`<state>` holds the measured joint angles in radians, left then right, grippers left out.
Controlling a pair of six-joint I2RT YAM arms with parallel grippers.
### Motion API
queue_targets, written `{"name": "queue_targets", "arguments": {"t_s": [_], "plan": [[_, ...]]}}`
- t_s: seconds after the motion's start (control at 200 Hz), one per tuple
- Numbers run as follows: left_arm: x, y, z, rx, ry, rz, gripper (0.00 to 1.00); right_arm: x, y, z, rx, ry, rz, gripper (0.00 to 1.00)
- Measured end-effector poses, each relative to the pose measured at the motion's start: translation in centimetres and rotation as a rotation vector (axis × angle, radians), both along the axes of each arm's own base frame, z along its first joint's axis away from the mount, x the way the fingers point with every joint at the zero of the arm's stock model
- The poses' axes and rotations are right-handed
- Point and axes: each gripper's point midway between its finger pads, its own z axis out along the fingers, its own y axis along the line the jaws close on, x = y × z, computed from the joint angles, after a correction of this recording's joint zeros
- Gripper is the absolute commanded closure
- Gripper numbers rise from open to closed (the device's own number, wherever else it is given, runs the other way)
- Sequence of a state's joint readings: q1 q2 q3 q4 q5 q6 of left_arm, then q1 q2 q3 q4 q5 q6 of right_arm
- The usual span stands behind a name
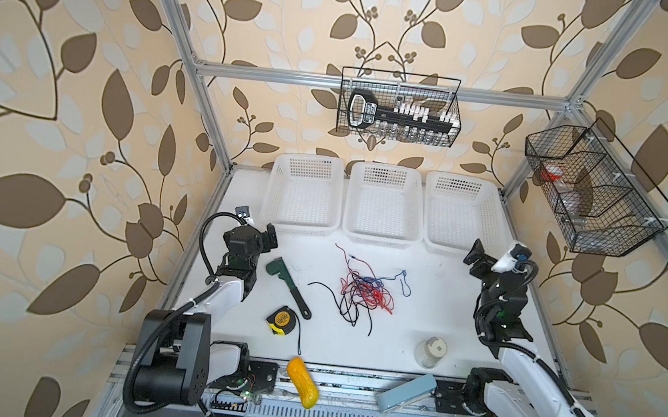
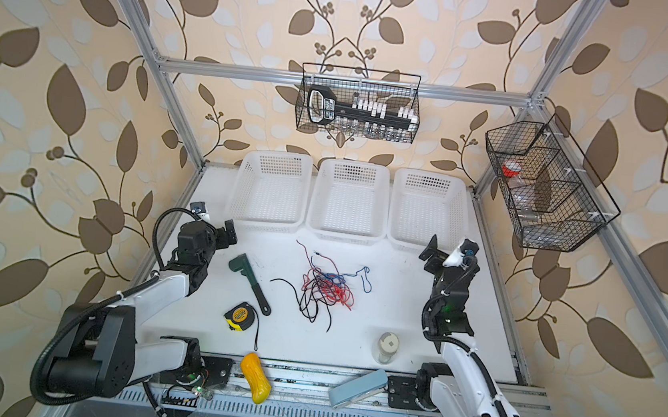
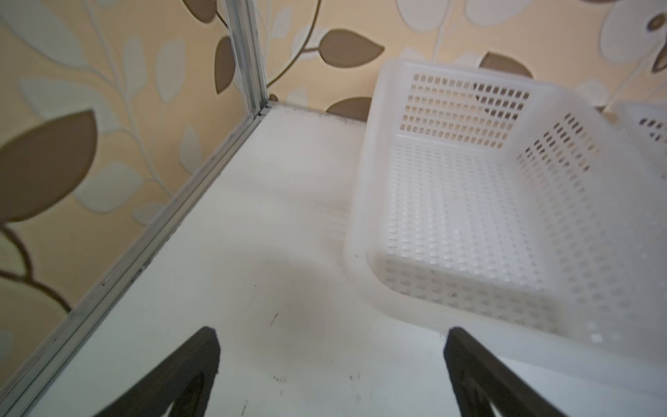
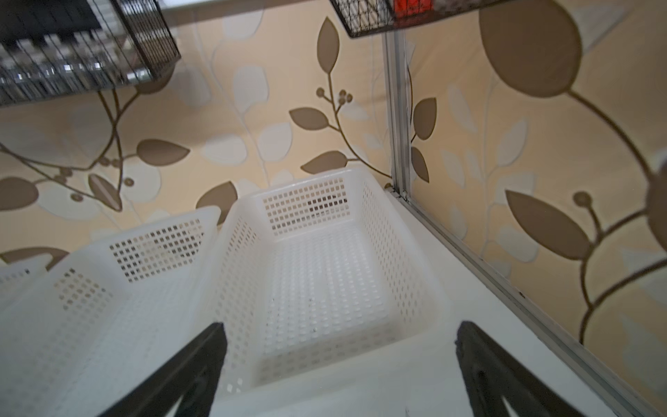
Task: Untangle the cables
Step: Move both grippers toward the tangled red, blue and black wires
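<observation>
The cables (image 1: 362, 289) are lying in a messy pile on the white table (image 1: 439, 307), just in front of the middle basket (image 1: 382, 236). Red, blue and black wires are crossing over each other in the pile. One blue loop is sticking out in front of the middle basket and a bit to its right. A black end is trailing out in front and to its left.

The left gripper (image 1: 270, 234) is hanging above the table to the left of the middle basket. Its jaws are standing wide apart, and nothing is sitting between them. The left wrist view is showing only bare table there.

The right gripper (image 1: 473, 252) is hanging to the right of the middle basket. Its jaws are spread wide too, and they are holding nothing. Both grippers are staying well apart from the cables.

A green wrench (image 1: 287, 284) is lying in front of the middle basket and off to its left. A yellow tape measure (image 1: 282, 320) is sitting farther out the same way. A clear jar (image 1: 431, 350) is standing far in front of the middle basket and to its right.
</observation>
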<state>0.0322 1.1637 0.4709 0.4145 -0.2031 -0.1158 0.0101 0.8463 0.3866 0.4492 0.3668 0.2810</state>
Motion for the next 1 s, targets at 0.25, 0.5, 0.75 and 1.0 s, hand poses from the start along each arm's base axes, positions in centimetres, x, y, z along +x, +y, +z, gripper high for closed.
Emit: {"name": "queue_targets", "arguments": {"t_s": [0.25, 0.5, 0.75, 1.0], "plan": [[0.3, -1.1, 4.9, -0.110, -0.066, 0.014, 0.01, 0.1, 4.6, 3.0, 0.103, -0.009, 0.183, 0.00], [-1.2, -5.8, 3.8, -0.248, 0.012, -0.088, 0.01, -1.2, 6.2, 0.4, 0.308, 0.019, 0.293, 0.00], [-4.4, -14.7, 1.7, -0.301, 0.150, -0.308, 0.01, -1.6, 10.9, -2.0, 0.246, 0.256, 0.433, 0.02], [-8.0, -21.7, -1.8, -0.285, 0.316, -0.492, 0.01, -3.0, 14.6, -7.3, 0.225, 0.516, 0.531, 0.10]]}}
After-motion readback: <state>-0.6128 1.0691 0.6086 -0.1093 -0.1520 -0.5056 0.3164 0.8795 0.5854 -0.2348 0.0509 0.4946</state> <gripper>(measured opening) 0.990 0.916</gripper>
